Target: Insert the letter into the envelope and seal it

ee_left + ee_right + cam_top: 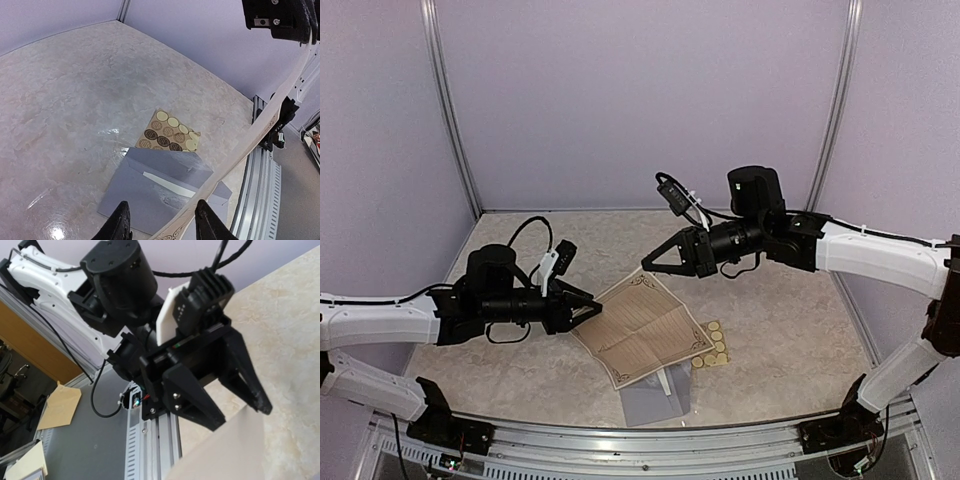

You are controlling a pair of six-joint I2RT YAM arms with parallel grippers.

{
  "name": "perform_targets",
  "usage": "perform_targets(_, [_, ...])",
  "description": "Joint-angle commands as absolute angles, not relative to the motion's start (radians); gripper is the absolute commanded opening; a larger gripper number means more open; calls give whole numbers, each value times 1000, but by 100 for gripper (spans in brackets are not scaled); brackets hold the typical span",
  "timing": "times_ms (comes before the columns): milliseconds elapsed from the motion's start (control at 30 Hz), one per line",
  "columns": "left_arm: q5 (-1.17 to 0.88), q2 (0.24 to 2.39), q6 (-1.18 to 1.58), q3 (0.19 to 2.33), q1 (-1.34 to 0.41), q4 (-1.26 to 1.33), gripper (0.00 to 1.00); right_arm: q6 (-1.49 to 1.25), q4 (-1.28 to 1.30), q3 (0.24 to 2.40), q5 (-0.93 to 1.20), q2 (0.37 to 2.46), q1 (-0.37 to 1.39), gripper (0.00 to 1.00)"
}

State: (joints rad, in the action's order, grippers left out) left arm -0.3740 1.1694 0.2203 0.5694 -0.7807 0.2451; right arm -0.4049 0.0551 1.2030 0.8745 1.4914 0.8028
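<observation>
The letter (645, 325), a tan sheet with an ornate border, hangs in the air above the table between both arms. My right gripper (646, 263) is shut on its far corner. My left gripper (597, 308) sits at its left corner with the jaws apart. In the left wrist view the letter (260, 135) runs edge-on between the fingers of that gripper (161, 205), close to the right one. Below it the grey-lavender envelope (145, 195) lies flat on the table with its flap open, and it also shows in the top view (655, 400). The right wrist view shows the left gripper (240, 417) astride the letter (235, 455).
A small tan sheet of round stickers (713, 345) lies on the table just past the envelope's flap, and the left wrist view shows it too (169, 132). An aluminium frame rail (650, 440) runs along the near edge. Lavender walls close in the marble-patterned table (780, 300).
</observation>
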Motion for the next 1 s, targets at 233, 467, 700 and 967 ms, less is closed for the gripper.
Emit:
perform_targets(233, [-396, 1161, 247, 536, -811, 222, 37, -413, 51, 1195, 862, 1514, 765, 0])
perform_targets(467, [-401, 1175, 255, 530, -831, 215, 16, -419, 51, 1194, 863, 1526, 760, 0])
perform_targets(700, [-388, 1165, 284, 511, -833, 247, 0, -426, 55, 1182, 893, 1528, 762, 0])
perform_targets(967, [-382, 1145, 329, 482, -833, 321, 0, -439, 43, 1151, 900, 1524, 828, 0])
